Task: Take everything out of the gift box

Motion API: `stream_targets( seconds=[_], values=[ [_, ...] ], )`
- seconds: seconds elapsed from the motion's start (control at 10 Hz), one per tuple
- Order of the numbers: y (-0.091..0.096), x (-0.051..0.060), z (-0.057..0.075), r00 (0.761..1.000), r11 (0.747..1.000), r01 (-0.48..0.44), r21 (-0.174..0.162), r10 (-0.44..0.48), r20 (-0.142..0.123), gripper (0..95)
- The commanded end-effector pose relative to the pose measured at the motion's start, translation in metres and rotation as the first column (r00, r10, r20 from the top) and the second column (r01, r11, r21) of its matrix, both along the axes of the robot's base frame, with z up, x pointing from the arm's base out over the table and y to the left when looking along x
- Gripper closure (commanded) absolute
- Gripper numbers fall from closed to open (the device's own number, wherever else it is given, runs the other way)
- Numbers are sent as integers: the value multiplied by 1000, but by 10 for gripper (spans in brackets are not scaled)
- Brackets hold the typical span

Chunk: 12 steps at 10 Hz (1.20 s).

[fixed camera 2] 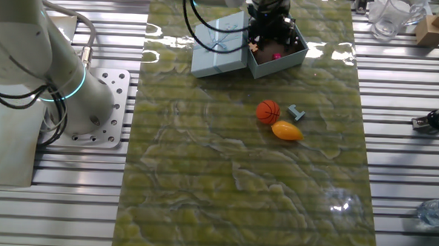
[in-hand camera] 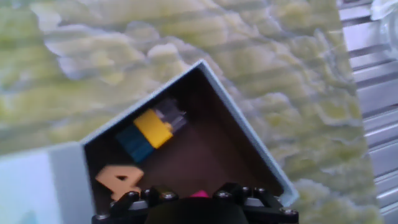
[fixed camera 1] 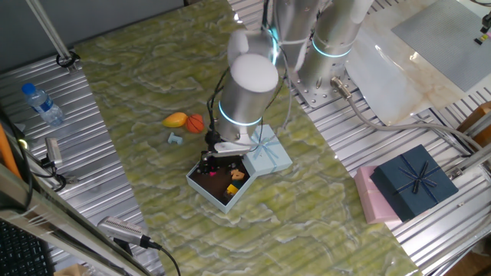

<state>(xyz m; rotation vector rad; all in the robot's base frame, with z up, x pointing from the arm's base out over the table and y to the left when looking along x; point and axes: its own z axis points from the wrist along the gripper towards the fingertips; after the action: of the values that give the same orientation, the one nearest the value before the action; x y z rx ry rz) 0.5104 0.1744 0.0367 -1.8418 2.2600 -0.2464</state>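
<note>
The gripper (fixed camera 1: 217, 157) hangs over the open gift box (fixed camera 1: 201, 186); its jaws stand about half open. Basketball (fixed camera 2: 268, 112) and mango (fixed camera 2: 287, 130) lie outside on the mat

The arm (fixed camera 1: 247, 92) was chunky silver-grey tubes with glowing cyan rings at the joints, and black cables looped down its side. Just above the black gripper (fixed camera 1: 217, 159) sat a white block. Small screws dotted the gripper's body in the hand view.
</note>
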Motion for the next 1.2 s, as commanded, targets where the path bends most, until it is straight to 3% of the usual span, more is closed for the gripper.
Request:
stream_targets(
  seconds=[0.1, 0.2, 0.3, 0.5, 0.6, 0.8, 1.0, 1.2],
  values=[
    [-5, 6, -2, 1000, 1000, -27, -10, 27, 7, 380],
    [-5, 6, -2, 999, 999, -43, -20, 43, -3, 380],
    [-5, 6, -2, 996, 998, -56, -15, 55, -64, 380],
    [-3, 2, 0, 993, 999, -54, -8, 53, -103, 380],
    [-3, 1, 1, 993, 998, -55, -5, 54, -102, 570],
    [-1, -2, 3, 992, 997, -73, 7, 73, -103, 570],
    [9, -14, 14, 989, 997, -70, 13, 71, -132, 570],
    [9, -16, 14, 986, 995, -95, 13, 96, -137, 570]
  ],
)
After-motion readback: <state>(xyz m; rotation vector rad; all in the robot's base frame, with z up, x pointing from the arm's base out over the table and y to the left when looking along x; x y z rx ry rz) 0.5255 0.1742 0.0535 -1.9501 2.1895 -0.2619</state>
